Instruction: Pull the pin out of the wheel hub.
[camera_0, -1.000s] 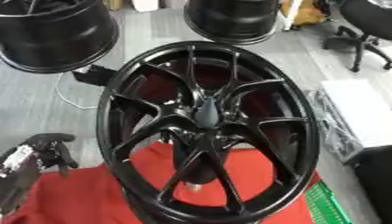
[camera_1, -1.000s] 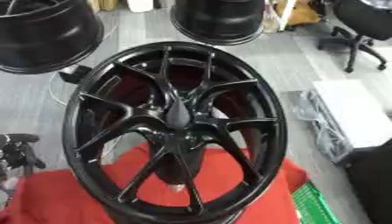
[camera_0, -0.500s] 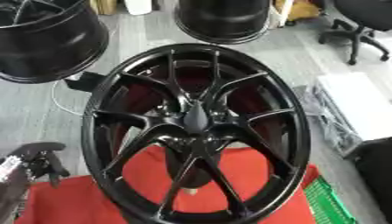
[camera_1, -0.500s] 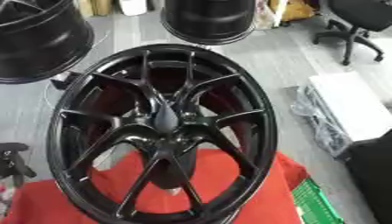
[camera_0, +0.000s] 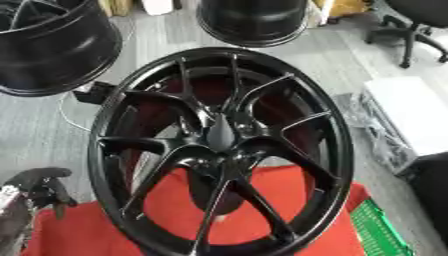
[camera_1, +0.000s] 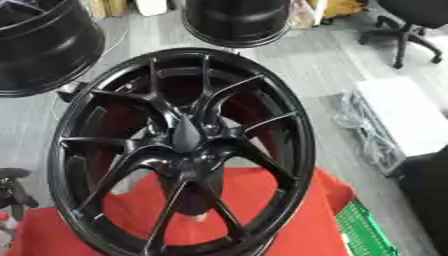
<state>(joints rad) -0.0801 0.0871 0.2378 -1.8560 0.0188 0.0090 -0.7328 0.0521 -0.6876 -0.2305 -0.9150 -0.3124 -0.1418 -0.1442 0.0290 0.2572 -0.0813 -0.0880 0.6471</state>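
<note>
A large black multi-spoke wheel (camera_0: 131, 125) stands tilted on a red cloth (camera_0: 289, 200), its face turned toward me. At the centre of the hub a dark pointed pin (camera_0: 220, 132) sticks out between the spokes. My left hand (camera_0: 39, 186) hangs at the lower left, beside the wheel's rim and apart from it, with relaxed fingers and nothing in them. It is far from the pin. My right hand shows in neither view.
Two more black wheels stand on the grey floor behind, one at far left (camera_0: 52, 45) and one at top centre (camera_0: 254, 20). A white box (camera_0: 411, 115) and a green crate (camera_0: 381, 230) lie to the right. An office chair (camera_0: 420, 20) stands at the top right.
The whole picture has shifted a little, so the head has moved. The wheel has turned a little counter-clockwise and the pin stands as before; my left hand sits slightly lower in the view.
</note>
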